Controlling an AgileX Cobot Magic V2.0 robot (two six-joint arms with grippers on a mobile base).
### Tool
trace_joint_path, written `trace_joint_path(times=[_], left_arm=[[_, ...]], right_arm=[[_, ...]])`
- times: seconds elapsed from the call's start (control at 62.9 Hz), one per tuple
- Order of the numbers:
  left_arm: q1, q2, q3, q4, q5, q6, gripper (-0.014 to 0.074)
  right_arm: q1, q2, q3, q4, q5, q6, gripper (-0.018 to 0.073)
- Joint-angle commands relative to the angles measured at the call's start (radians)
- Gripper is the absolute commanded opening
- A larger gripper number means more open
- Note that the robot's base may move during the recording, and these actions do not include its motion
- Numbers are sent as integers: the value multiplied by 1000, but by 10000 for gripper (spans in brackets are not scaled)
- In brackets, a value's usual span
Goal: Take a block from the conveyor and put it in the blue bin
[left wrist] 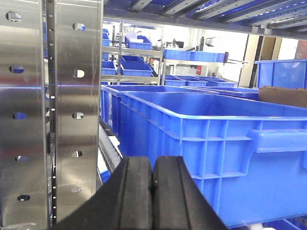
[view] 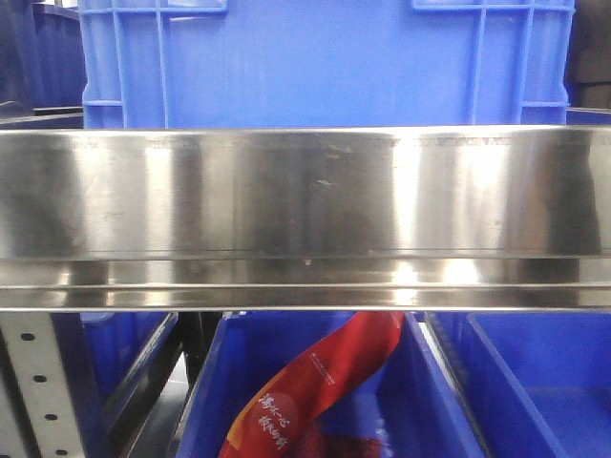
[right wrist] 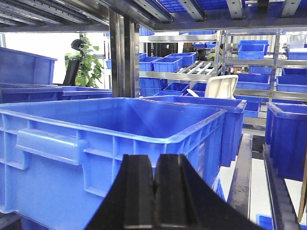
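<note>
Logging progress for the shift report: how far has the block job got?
Nothing looks done. No block or conveyor shows in any view. Both grippers, left and right, are shut with nothing between the pads, each facing a blue bin. The front view shows a steel rail and blue bins. Grab and placement remain.

A polished steel shelf beam [view: 305,219] blocks my front view. Ahead of my left wrist, a perforated steel upright [left wrist: 76,110] stands beside a large blue plastic bin [left wrist: 216,158]; its top lies open.

Front view close behind steel rail [view: 305,219]; wrist views level, facing blue bins [right wrist: 110,139].
</note>
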Motion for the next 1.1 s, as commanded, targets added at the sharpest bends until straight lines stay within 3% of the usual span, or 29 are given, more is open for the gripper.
trace_joint_path(times=[0.0, 0.27, 0.35, 0.477, 0.715, 0.906, 1.08], left_arm=[[3, -4, 3, -7, -18, -1, -111], [3, -4, 3, -7, -18, -1, -111], [3, -4, 3, -7, -18, -1, -111], [3, -4, 3, -7, -18, -1, -111], [3, -4, 3, -7, -18, -1, -111], [3, -4, 3, -7, -18, -1, -111], [3, -4, 3, -7, -18, -1, -111]], right_arm=[[-3, -4, 5, -3, -17, -5, -169], [-3, -10, 5, -3, -8, -5, -169], [-8, -27, 21, -53, -9, 4, -169], [-83, -71, 85, -167, -9, 144, -169], [-251, -179, 258, -185, -15, 137, -169], [-312, -261, 404, -183, -113, 137, -169], [-322, -326, 433, -173, -68, 137, -169]])
